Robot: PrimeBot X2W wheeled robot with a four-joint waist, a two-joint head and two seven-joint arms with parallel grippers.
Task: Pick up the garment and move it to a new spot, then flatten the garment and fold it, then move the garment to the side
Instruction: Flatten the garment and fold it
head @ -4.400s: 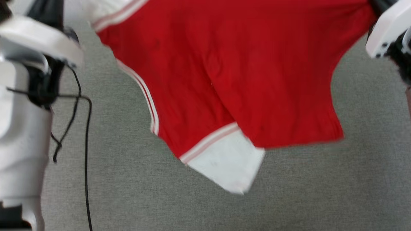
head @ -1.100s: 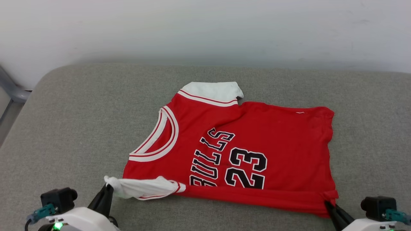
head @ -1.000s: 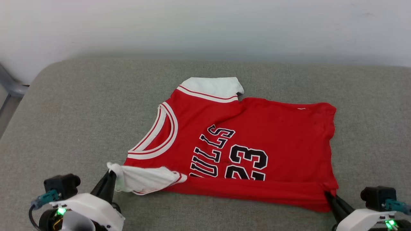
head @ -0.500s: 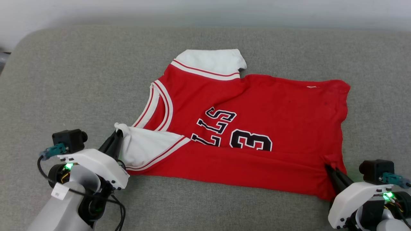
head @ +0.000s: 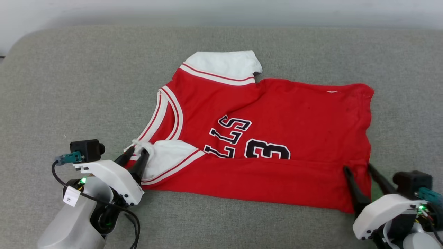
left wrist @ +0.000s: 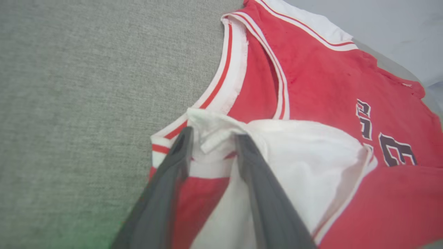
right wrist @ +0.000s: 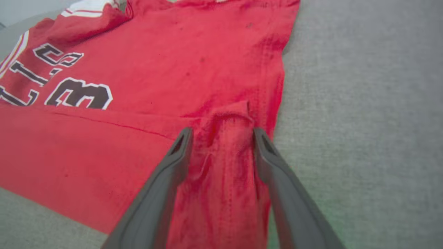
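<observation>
- My left tool (head: 136,157) (left wrist: 213,138) sits at the garment's near left corner. Its two dark fingers stand parted, with a bunched bit of white sleeve edge lying between them. They do not clamp it, so the tool has hold of nothing.
- The garment (head: 277,114) lies spread on the grey cushion (head: 69,86), with its collar end to the left and its hem to the right.
- At the garment's left end, the striped neckline (head: 166,114) curves open towards the cushion.
- The near sleeve (head: 166,159) is white and lies turned over onto the garment's red front, just beside my left tool.
- The far sleeve (head: 225,64) lies flat at the garment's far edge.
- The garment's near long edge is turned up as a folded band (head: 259,180). It covers the lower part of the black lettering (head: 228,133).
- The hem (head: 368,121) forms the garment's right end and is slightly wavy.
- My right tool (head: 358,168) (right wrist: 223,133) is at the garment's near right corner. Its fingers are spread wide and straddle a raised ridge of red cloth without gripping it.
</observation>
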